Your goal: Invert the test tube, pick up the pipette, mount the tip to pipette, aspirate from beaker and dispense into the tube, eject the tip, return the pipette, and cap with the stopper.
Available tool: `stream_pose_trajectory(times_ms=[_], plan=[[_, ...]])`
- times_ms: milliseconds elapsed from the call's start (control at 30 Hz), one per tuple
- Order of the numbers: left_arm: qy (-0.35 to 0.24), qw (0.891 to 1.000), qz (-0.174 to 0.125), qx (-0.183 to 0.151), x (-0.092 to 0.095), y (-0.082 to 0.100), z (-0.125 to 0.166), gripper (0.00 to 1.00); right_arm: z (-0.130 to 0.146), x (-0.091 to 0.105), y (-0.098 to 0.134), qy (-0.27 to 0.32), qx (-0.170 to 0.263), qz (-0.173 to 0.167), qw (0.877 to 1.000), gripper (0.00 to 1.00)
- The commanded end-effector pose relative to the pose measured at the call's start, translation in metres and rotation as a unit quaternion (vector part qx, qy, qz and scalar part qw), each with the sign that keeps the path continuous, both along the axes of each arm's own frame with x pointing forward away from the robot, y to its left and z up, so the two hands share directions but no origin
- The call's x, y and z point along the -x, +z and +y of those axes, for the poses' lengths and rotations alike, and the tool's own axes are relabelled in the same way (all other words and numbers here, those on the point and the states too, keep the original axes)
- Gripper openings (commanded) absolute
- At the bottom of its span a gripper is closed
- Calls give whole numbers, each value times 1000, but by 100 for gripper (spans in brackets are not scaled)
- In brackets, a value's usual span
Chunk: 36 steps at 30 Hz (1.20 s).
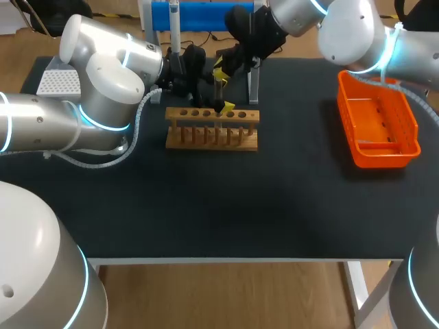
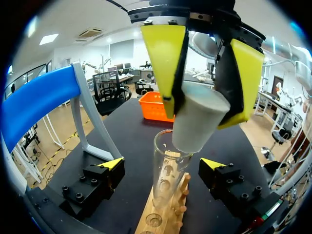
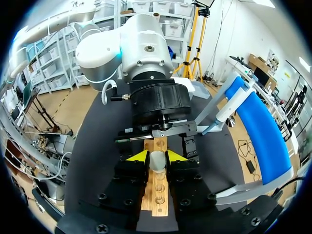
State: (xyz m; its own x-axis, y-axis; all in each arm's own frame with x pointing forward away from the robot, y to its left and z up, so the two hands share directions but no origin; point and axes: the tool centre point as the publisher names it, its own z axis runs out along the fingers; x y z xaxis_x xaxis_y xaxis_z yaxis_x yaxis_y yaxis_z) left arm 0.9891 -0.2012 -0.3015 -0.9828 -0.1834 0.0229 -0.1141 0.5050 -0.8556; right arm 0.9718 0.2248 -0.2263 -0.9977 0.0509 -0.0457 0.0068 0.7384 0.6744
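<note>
looks nearly done; only capping is left. the right gripper [image 3: 155, 156] pinches the stopper [image 2: 197, 119] just over the tube [image 2: 165, 185], upper middle of the head view. the left gripper [image 2: 163, 165] is spread wide, touching nothing.

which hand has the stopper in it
The right hand, shut on the grey stopper over the test tube; the left hand is open, holding nothing.

Bright, even light from overhead everywhere. The black table [image 1: 206, 205] soaks it up, so there's only a soft shadow by the orange bin. The left arm [image 1: 103, 75] has white shells that glare a bit, the glass test tube [image 2: 165, 170] catches small highlights, and the stopper [image 2: 197, 122] is shaded underneath.
</note>
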Motion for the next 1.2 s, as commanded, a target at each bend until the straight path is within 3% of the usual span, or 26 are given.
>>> stream_pose_trajectory(times_ms=[33, 633, 1200], plan=[[1, 1000, -1, 0, 1, 0, 0, 100, 2, -2, -5, 2, 15, -3, 1000, 0], [1, 1000, -1, 0, 1, 0, 0, 100, -1, -2, 11, -4, 4, -20, 1000, 0], [1, 1000, -1, 0, 1, 0, 0, 100, 2, -5, -5, 1, 8, -2, 1000, 0]])
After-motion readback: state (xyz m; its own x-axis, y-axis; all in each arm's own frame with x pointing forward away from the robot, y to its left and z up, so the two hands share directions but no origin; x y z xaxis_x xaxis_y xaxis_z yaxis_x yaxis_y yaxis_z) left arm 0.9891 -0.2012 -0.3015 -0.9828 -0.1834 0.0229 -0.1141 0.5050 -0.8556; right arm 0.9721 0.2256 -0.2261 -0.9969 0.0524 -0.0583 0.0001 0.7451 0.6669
